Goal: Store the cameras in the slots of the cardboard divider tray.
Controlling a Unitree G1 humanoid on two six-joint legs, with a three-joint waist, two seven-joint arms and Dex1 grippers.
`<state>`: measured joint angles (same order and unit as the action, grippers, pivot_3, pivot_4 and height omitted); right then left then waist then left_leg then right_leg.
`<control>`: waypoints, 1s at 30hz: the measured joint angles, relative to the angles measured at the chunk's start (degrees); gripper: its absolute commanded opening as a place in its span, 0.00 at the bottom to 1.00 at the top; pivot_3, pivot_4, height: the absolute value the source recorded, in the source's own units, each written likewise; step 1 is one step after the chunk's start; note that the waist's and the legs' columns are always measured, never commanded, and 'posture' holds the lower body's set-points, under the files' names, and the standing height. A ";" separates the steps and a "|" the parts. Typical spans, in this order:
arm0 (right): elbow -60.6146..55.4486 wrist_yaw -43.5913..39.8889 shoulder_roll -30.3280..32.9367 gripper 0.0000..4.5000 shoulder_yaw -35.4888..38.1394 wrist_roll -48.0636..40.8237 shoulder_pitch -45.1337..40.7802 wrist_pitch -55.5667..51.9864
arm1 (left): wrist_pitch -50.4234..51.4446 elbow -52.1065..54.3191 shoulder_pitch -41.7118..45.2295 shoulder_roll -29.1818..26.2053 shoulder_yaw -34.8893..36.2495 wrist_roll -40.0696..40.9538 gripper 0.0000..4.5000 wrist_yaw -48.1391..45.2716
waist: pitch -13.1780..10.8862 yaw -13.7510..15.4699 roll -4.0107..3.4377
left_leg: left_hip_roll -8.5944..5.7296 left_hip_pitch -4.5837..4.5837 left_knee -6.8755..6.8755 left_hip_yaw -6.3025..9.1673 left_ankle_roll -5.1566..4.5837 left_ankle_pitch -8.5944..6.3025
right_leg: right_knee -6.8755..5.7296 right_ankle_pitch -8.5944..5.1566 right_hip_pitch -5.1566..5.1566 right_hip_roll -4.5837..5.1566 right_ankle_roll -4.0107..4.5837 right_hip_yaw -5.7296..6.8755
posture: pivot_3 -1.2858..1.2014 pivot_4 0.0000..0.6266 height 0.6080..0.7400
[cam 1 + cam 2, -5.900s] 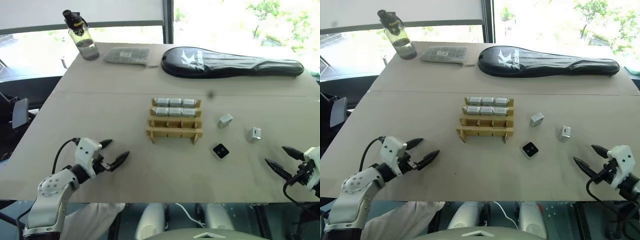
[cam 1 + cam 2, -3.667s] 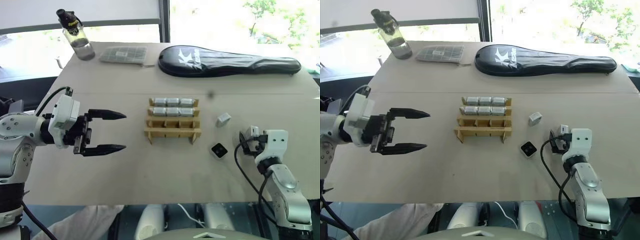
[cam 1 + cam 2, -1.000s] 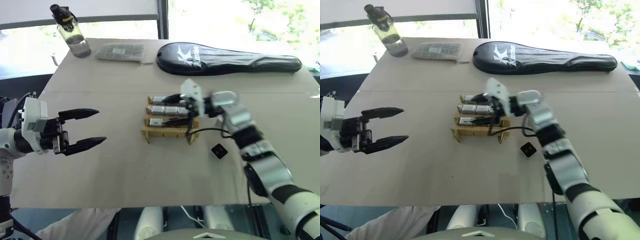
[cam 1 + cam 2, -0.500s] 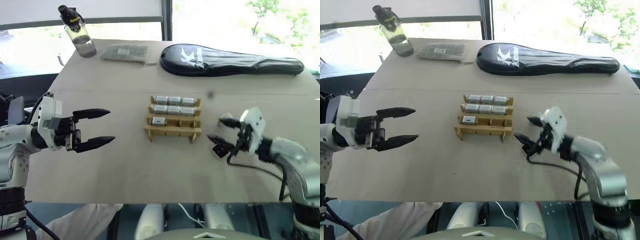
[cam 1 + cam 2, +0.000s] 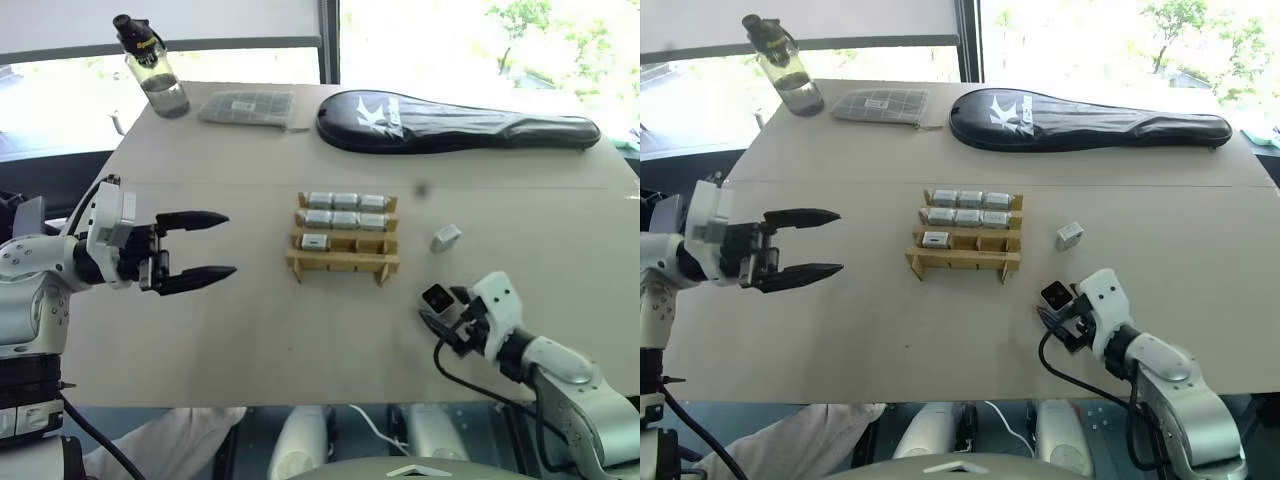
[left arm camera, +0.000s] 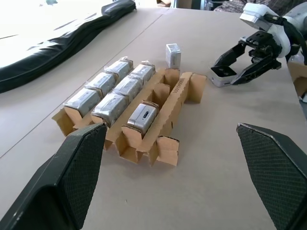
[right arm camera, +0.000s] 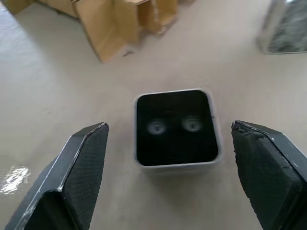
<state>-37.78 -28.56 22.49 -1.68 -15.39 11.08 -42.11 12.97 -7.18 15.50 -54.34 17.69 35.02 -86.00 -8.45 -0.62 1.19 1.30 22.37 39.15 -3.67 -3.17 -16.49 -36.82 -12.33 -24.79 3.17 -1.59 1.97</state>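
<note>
Black-faced, silver-bodied small camera [image 7: 175, 128] lies flat on the worktop between my right pincer's [image 5: 1060, 318] spread fingers; next I must close, then carry it to the tan cardboard divider tray [image 5: 962, 260] ahead.

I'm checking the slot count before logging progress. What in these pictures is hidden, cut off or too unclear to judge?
- Tan cardboard divider tray, head views: floors of the near slots are hidden by the strips.
- Silver-grey boxy camera with black lens face, right wrist view: only the face shows; sides hidden.
- Second loose silver-grey camera, right wrist view: cut off by the edge.
- Right pincer, head views: contact with the camera is too small to tell.
</note>
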 measured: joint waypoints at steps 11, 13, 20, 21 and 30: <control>0.76 0.45 2.31 0.42 -2.66 2.50 -0.12 4.66 | -0.58 -0.42 0.32 0.04 -0.61 -0.30 1.00 0.08 | 0.00 0.02 0.01 | 0.00 0.01 0.01 -0.03 -0.01 -0.01 | 0.04 0.00 0.00 0.00 0.00 -0.04 | 0.52 0.24 1.00; 1.21 -0.09 3.42 0.42 -1.68 2.44 -0.96 6.30 | 0.16 -0.45 1.64 0.94 -1.98 -0.64 1.00 0.30 | 0.00 0.17 0.01 | -0.01 0.01 0.04 -0.03 -0.02 -0.01 | 0.03 0.01 0.01 0.00 -0.01 -0.04 | 0.52 0.24 1.00; 9.11 -5.58 16.54 0.42 -3.42 14.28 -17.28 26.53 | 3.43 -0.98 12.95 10.78 -9.71 -1.74 1.00 5.21 | -0.03 0.31 0.06 | -0.07 0.00 0.20 -0.01 -0.05 -0.02 | 0.01 0.03 0.08 -0.10 -0.05 -0.06 | 0.52 0.24 1.00; 9.65 -5.69 16.87 0.42 -4.13 15.47 -18.79 28.29 | 3.57 -0.93 13.96 11.53 -10.25 -1.73 1.00 5.35 | -0.02 0.26 0.07 | -0.08 0.00 0.21 -0.01 -0.04 -0.01 | 0.00 0.03 0.08 -0.15 -0.05 -0.06 | 0.52 0.24 1.00; 29.99 -4.53 10.08 0.42 -21.77 35.58 -42.69 60.32 | 2.78 -11.63 30.04 25.32 -18.51 -8.57 1.00 13.10 | -0.03 -0.19 0.07 | -0.10 0.21 0.16 0.00 0.05 0.03 | 0.05 0.06 -0.07 -0.16 -0.04 -0.10 | 0.52 0.24 1.00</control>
<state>-7.79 -33.09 32.57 -23.45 20.19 -31.61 18.21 15.75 -18.82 45.53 -29.02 -0.82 26.45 -72.89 -8.47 -0.81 1.26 1.20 22.58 39.31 -3.67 -3.12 -16.46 -36.78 -12.27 -24.86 3.02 -1.62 1.88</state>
